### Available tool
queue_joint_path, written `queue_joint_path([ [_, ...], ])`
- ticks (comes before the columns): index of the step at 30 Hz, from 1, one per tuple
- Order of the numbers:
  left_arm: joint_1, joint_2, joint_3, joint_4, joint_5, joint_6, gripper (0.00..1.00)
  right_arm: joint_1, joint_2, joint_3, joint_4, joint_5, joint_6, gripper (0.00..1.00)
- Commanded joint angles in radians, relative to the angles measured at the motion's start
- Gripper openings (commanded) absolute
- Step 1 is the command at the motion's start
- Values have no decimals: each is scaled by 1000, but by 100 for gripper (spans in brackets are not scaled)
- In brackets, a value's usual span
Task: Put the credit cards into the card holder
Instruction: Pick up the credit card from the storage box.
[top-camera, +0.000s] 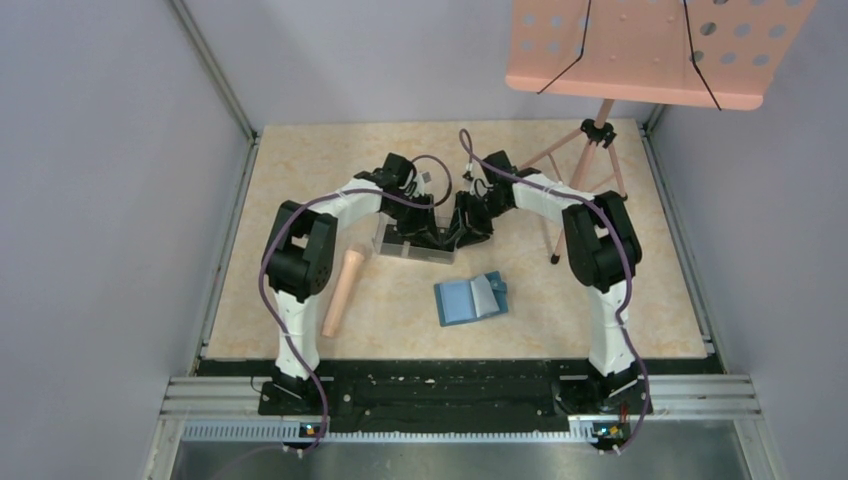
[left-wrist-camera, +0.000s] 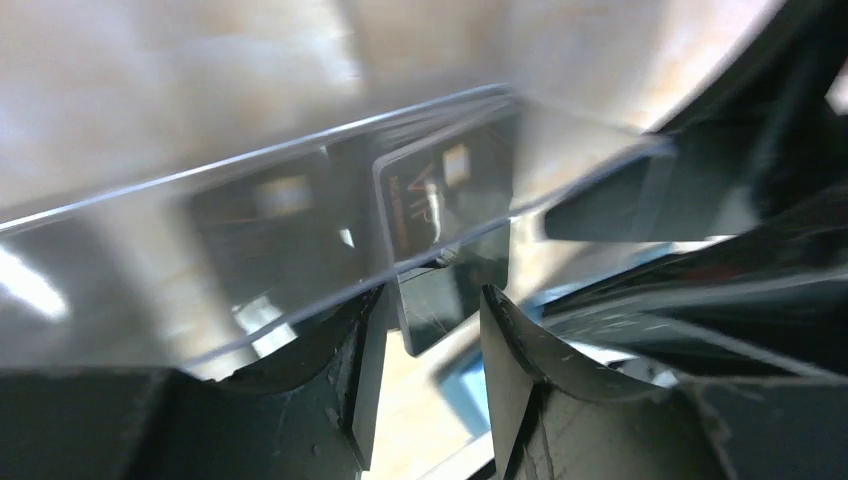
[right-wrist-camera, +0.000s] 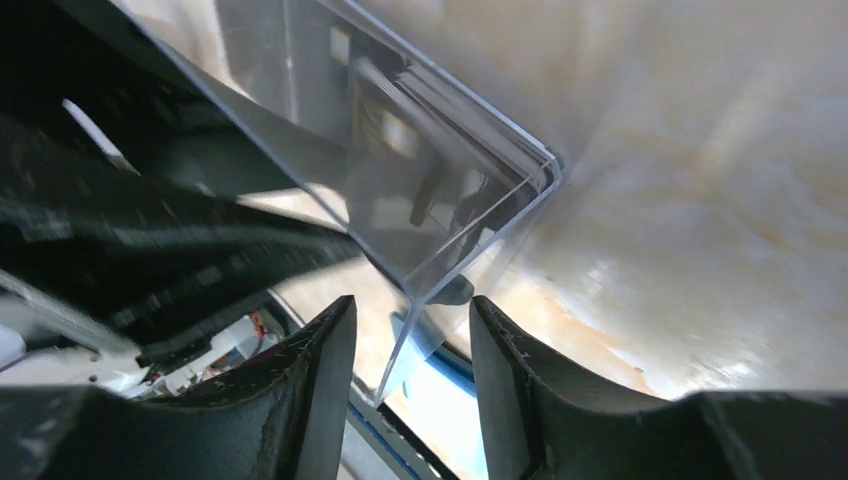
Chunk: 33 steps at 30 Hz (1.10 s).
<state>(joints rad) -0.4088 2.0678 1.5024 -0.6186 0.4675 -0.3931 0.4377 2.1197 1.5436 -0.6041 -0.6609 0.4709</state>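
Black credit card (left-wrist-camera: 432, 215) in clear plastic box (left-wrist-camera: 200, 250), lettering apparently "VIP". Left gripper (left-wrist-camera: 436, 295) half-open astride it; hold undeterminable. Right gripper (right-wrist-camera: 412, 302) half-open astride box corner, gripping nothing.

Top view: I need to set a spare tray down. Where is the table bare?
Far-left corner beyond the pink cylinder; near strip right of the card holder. Crowded around the clear box and by the tripod.
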Motion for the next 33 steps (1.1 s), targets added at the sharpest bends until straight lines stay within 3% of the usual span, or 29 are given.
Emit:
queue_joint_path([
  [1,-61,-36,7,177,192,-52,43,39,-33,0,122,-88,18,43],
  [4,-60,-39,20,143,143,-44,39,38,-35,0,122,-85,15,36],
  [9,-61,-40,26,119,123,-34,38,38,-33,2,121,-83,15,34],
  [13,-62,-45,32,98,98,-24,40,38,-36,1,120,-83,12,36],
  [20,-60,-89,52,24,-58,20,48,38,-50,3,109,-55,-4,50],
  [33,-54,9,97,-67,-96,-29,44,36,-49,9,89,-41,-16,44],
])
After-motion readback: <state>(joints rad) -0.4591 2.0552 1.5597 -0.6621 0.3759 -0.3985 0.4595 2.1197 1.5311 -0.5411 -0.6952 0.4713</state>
